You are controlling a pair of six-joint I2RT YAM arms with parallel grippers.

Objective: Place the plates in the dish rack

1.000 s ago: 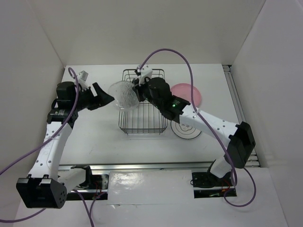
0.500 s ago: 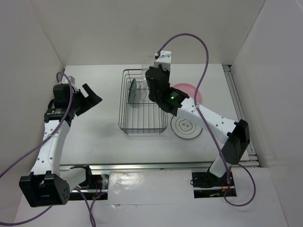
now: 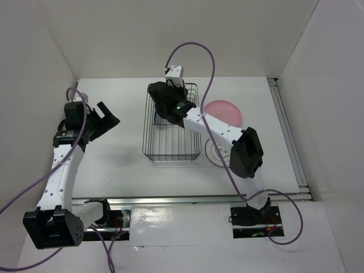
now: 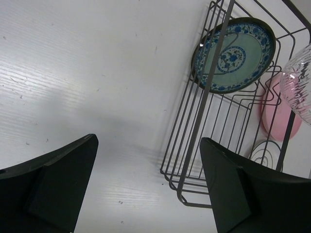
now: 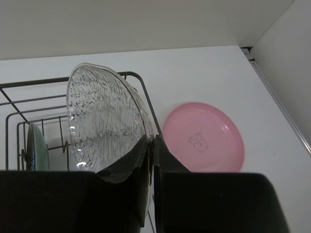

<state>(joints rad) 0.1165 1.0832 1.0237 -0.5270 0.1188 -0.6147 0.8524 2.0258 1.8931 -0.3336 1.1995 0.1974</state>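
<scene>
The white plate [image 3: 218, 153] with a drawing on it lies flat on the worktop [image 3: 114, 162]. It is just beside the near right corner of the dish rack [image 3: 169, 142], and the right arm hides part of it. The left fingers [image 4: 58, 184] are spread wide apart and hold nothing. They hang over the bare worktop to the left of the rack. In the rack, the green plate [image 4: 235, 56] stands on its edge. The right fingers [image 5: 126, 170] pinch the rim of the glass plate [image 5: 104, 116] and hold it upright over the far end of the rack. The pink plate [image 5: 204, 136] lies flat on the worktop, past the rack on its right.
</scene>
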